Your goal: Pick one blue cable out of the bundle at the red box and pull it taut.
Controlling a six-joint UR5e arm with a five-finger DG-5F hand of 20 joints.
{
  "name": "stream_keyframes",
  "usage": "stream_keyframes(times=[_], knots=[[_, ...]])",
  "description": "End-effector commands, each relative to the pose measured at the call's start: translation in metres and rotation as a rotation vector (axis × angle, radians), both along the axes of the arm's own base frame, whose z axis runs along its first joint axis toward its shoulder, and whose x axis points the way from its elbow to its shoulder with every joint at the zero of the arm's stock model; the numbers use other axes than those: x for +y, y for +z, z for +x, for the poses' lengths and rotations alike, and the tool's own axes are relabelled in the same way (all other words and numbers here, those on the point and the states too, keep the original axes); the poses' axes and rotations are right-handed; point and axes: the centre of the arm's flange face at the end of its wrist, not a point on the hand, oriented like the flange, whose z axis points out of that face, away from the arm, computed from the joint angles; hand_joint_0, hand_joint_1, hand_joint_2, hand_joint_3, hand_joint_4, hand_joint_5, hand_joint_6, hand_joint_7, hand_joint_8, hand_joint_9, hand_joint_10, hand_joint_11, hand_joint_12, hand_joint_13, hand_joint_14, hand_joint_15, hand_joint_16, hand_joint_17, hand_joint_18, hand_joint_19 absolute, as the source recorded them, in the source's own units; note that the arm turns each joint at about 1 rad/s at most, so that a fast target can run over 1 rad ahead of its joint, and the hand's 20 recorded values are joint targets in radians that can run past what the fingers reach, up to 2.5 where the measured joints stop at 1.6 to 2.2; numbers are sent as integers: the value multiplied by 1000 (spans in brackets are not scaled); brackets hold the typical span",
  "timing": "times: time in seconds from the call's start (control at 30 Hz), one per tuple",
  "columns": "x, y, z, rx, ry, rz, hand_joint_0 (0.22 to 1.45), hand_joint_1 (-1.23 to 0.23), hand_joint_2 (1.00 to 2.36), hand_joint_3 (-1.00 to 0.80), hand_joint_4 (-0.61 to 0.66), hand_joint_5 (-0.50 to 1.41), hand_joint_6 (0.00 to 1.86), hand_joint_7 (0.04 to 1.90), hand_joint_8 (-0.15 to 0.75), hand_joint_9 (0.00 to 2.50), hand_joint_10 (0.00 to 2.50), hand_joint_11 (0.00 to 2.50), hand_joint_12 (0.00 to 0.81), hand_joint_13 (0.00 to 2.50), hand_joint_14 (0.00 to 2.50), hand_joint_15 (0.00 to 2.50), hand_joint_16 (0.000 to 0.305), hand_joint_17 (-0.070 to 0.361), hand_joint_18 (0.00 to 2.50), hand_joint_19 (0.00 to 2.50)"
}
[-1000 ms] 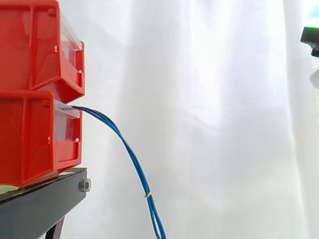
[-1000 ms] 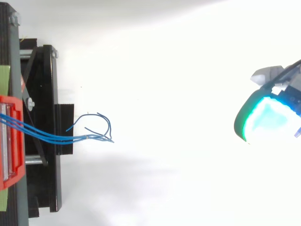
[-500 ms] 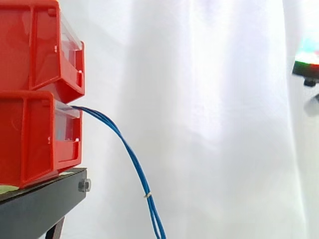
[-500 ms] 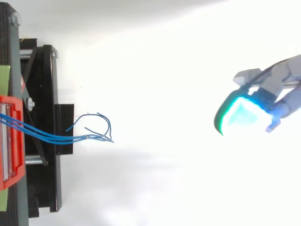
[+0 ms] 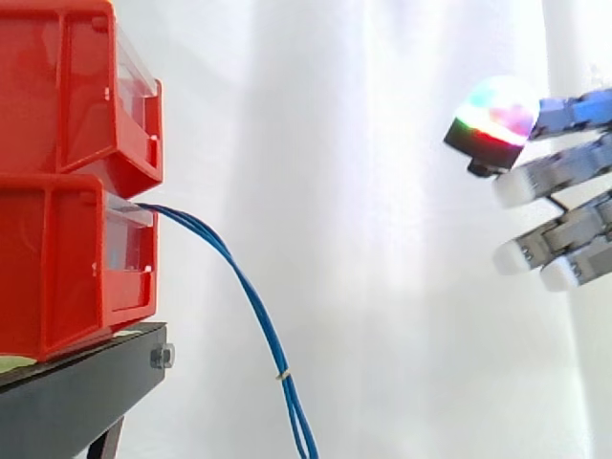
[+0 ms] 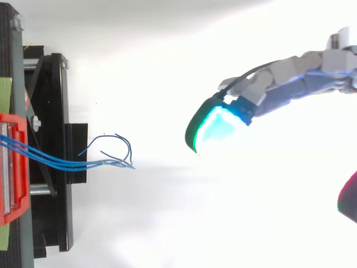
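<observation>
While your robot hand (image 5: 559, 170) hangs well apart at the right with its fingers straight and spread (nothing held in them), the blue cables (image 5: 251, 297) droop as one bundle from the lower red box (image 5: 57, 268), cinched by a small band (image 5: 283, 374) low down. Behind them you see the white curtain (image 5: 382, 287).

no text, label or number can be read.
</observation>
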Motion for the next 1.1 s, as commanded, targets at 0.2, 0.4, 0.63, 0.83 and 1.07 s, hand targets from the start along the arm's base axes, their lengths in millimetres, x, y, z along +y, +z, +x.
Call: stream_keyframes(times=[0.2,0.4,0.63,0.83,1.07], knots=[[-3,-50,33,-53,-7,-10,415,-793,1000,-500,15,-300,501,614,201,0,0,0,345,0,0,0,64,144,0,2],[-8,-83,50,-83,-11,-29,415,-701,1000,-500,84,-300,501,644,212,0,0,0,346,0,0,0,64,145,0,19],[-9,-97,62,-132,-15,-46,426,-688,1000,-500,163,-274,501,657,248,0,0,0,352,0,0,0,65,145,0,14],[-10,-111,66,-129,-26,-99,433,-679,1000,-500,190,-264,501,668,248,0,0,0,351,0,0,0,63,143,0,23],[-7,-135,79,-173,-28,-98,436,-676,1000,-500,229,-250,501,687,242,0,0,0,342,0,0,0,62,140,0,21]])
